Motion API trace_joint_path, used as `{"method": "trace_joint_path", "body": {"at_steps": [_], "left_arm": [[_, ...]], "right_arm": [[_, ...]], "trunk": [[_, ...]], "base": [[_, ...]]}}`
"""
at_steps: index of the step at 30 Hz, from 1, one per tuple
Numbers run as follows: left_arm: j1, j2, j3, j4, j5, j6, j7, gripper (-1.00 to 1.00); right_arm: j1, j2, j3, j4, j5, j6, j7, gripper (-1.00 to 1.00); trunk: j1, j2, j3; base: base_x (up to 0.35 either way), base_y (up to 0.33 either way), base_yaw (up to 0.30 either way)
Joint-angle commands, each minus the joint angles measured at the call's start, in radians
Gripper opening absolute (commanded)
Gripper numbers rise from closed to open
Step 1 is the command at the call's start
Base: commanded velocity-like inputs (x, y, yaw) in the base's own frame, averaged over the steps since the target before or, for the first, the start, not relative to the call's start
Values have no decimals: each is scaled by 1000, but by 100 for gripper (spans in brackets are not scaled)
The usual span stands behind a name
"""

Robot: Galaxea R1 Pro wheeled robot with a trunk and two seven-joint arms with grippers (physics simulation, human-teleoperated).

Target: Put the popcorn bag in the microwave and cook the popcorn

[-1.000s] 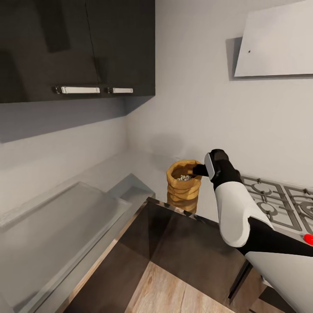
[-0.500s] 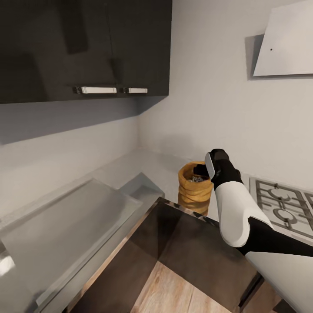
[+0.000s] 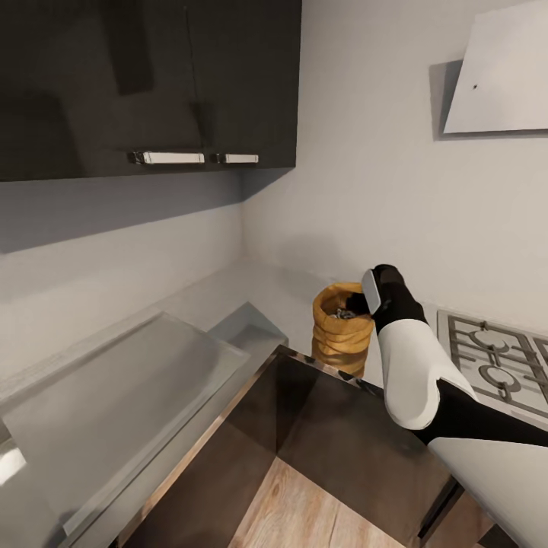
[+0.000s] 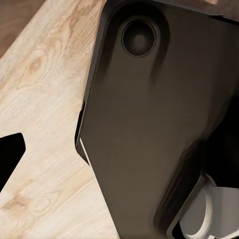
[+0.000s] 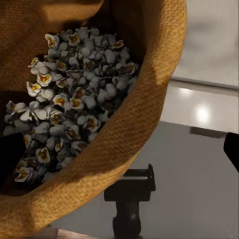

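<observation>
Popcorn bag [image 3: 340,328], a wrinkly mustard-tan sack upright on the grey countertop [image 3: 228,293], sits just left of our right gripper [image 3: 358,304], whose fingers straddle its near-right rim, closure we cannot tell.

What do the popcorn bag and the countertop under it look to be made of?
The popcorn bag looks like coarse woven burlap or rough paper: mustard-tan, matte, with a fine weave texture and a thick rolled rim. The countertop looks like smooth grey brushed metal or stone; soft reflected highlights suggest a satin finish, though the render leaves it open.
</observation>
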Motion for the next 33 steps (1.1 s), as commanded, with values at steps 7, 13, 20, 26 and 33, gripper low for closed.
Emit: {"method": "trace_joint_path", "body": {"at_steps": [7, 13, 20, 26, 33], "left_arm": [[0, -1, 2, -2, 2, -2, 0, 100], [0, -1, 2, -2, 2, -2, 0, 100], [0, -1, 1, -2, 2, -2, 0, 100], [0, 0, 0, -2, 2, -2, -1, 100], [0, 0, 1, -2, 2, -2, 0, 100]], "right_arm": [[-1, 1, -9, -11, -31, 2, 0, 100], [-1, 1, -4, -20, -29, 4, -2, 100], [-1, 1, -2, -33, -30, 14, -4, 100], [-1, 1, -3, -33, -31, 34, -4, 100], [-1, 1, -7, -22, -36, 33, -2, 100]], "trunk": [[0, -1, -1], [0, -1, -1], [0, -1, -1], [0, -1, -1], [0, -1, -1]], "base": [[0, 0, 0], [0, 0, 0], [0, 0, 0], [26, 0, 0], [41, 0, 0]]}}
